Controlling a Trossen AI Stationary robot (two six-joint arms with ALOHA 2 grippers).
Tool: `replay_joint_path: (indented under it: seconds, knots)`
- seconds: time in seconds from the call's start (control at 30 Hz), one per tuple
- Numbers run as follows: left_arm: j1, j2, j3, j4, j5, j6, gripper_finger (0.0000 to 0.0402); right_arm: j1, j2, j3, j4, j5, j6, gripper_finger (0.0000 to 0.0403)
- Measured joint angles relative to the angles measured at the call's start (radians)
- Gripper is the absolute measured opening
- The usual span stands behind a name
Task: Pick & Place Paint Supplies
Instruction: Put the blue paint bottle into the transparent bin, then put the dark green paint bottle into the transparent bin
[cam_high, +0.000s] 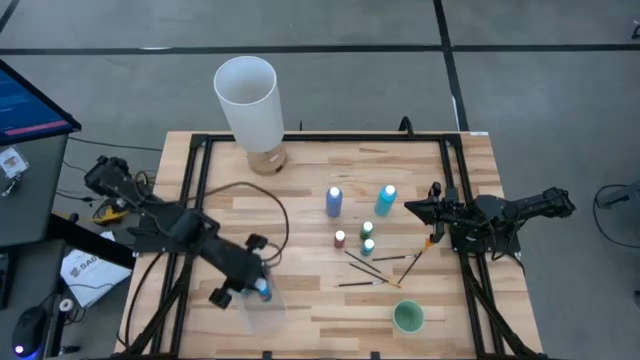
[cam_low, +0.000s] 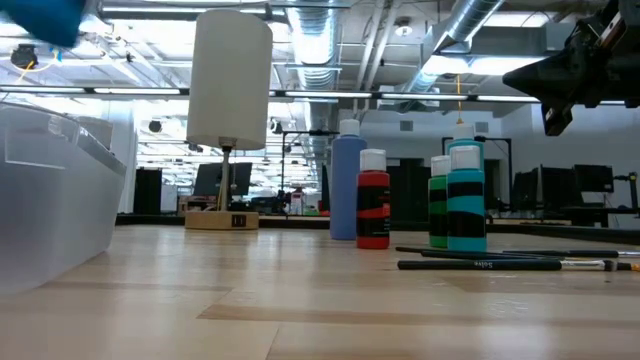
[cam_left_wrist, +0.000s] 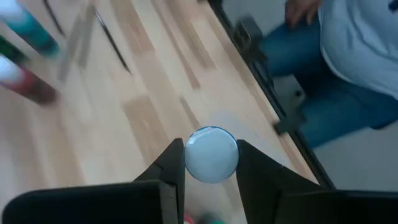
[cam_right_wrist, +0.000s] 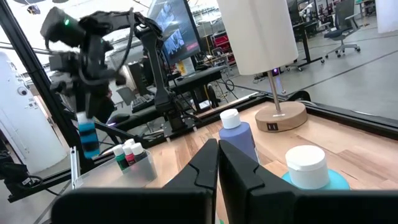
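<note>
Teal bottle over clear bin
Left gripper (cam_left_wrist: 210, 163) clamps a round white-capped teal bottle (cam_right_wrist: 90, 138); right gripper (cam_right_wrist: 218, 163) hovers pinched together.

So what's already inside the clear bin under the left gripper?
In the right wrist view the clear bin holds at least two small white-capped bottles, one green and one red. The left gripper holds a blue bottle above it. The bin's far side is hidden.
</note>
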Motion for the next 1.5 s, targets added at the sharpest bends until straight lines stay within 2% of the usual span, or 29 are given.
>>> replay_joint_path:
  seconds: [0.33,0.6,0.83,1.17,1.5]
  knots:
    - [-0.057,0.029,-0.154,0.001,-0.078,-0.151,0.0083,0.0,0.0,0.0,0.0,0.0,0.0,0.0008]
    - [-0.057,0.03,-0.215,0.004,-0.094,-0.156,0.0083,0.0,0.0,0.0,0.0,0.0,0.0,0.0008]
    - [-0.057,0.03,-0.238,0.012,-0.108,-0.155,0.0086,0.0,0.0,0.0,0.0,0.0,0.0,0.0008]
    - [-0.057,0.03,-0.24,0.017,-0.107,-0.154,0.013,0.0,0.0,0.0,0.0,0.0,0.0,0.0008]
    - [-0.057,0.03,-0.24,0.019,-0.106,-0.154,0.0127,0.0,0.0,0.0,0.0,0.0,0.0,0.0008]
